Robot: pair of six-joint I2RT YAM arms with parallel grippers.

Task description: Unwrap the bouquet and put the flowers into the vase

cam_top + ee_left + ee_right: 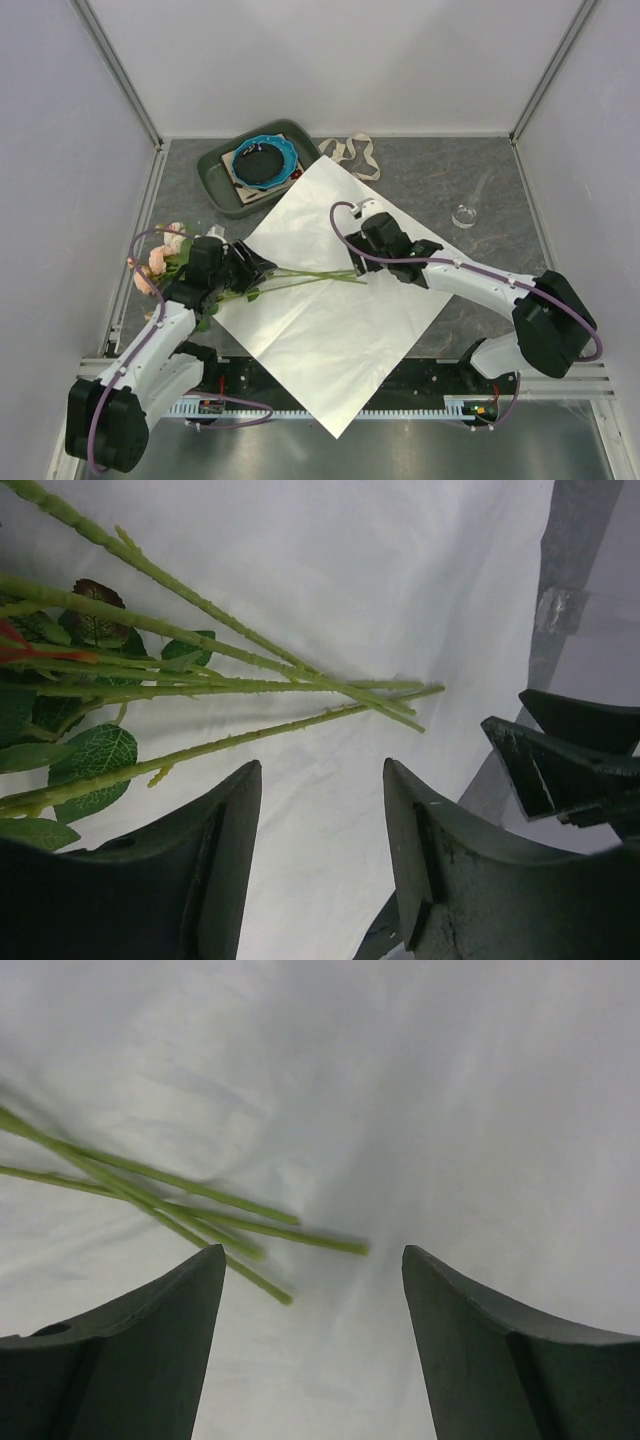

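Unwrapping: looks done. The wrapping paper (pixel 330 330) lies spread flat on the desk (pixel 440 170), under both hands, and the ribbon (pixel 355 155) lies loose well beyond the right hand.
Flowers: out of the wrap but not in the vase. They lie flat with the stems (pixel 250 655) across the paper and the stem ends between the two hands. The pink and cream blooms (pixel 165 255) hang off the paper's edge, out past the left hand's outer side.
Left hand (pixel 322 765): fingers parted with nothing between them. The stems lie just ahead of its fingertips and off to its left.
Right hand (pixel 310 1250): fingers spread wide and holding nothing. The stem ends lie just ahead of it, towards its left finger.
Vase (pixel 466 213): clear glass, off the paper, near the right hand on its outer side. Nothing shows inside it, and I cannot tell whether it stands or lies tilted.
Tray (pixel 215 180): far beyond the left hand. It holds a blue dish (pixel 290 150) with something dark in it.
Left to do: by my reckoning, gather the stems, lift them and carry them to the vase.
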